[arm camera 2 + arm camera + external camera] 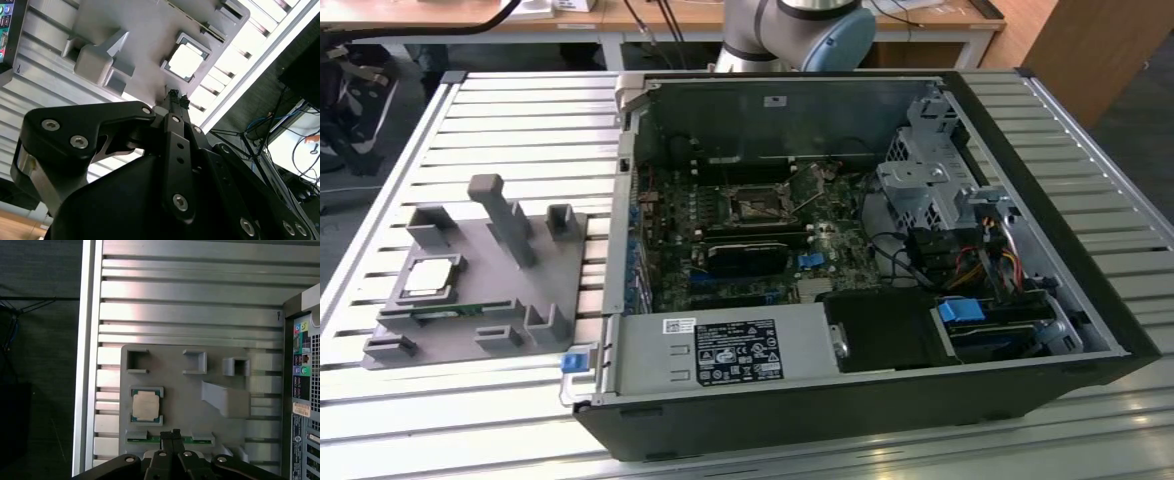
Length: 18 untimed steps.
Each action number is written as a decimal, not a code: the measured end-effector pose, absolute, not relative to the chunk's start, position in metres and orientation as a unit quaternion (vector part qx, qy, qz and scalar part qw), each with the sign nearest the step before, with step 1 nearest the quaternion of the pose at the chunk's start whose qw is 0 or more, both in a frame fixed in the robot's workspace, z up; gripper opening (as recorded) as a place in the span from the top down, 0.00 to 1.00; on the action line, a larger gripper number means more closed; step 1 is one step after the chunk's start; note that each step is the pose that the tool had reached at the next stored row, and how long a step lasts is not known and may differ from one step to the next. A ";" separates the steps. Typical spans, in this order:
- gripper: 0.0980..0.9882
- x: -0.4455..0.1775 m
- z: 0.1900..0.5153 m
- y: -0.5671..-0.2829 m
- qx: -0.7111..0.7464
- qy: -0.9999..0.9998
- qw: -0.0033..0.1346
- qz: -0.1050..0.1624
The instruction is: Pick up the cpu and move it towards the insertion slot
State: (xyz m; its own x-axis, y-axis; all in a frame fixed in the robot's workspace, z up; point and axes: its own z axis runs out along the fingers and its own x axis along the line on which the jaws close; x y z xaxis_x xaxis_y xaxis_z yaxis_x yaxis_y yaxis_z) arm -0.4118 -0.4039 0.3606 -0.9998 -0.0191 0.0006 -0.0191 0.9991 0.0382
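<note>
Now cpu in fixture pocket, tool clear above w/ tips together.

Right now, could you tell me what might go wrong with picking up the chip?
The gripper hangs nearest the chip, not the green memory stick, but it may catch the stick. The socket sits deep inside the case, among cables; the case wall could be clipped.

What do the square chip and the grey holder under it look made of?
Small square silvery cpu: metal lid with a dull sheen and a greenish board rim. Flat grey holder: probably matte plastic, uniformly coloured, no glare.
</note>
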 end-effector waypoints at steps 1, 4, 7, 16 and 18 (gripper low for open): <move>0.99 -0.412 0.360 -0.404 0.010 -1.000 0.000 -0.019; 0.99 -0.413 0.358 -0.404 0.010 -1.000 0.000 -0.019; 0.99 -0.413 0.356 -0.405 0.010 -1.000 0.000 -0.019; 0.99 -0.413 0.349 -0.405 0.010 -1.000 0.000 -0.019; 0.99 -0.413 0.347 -0.405 0.010 -1.000 0.001 -0.019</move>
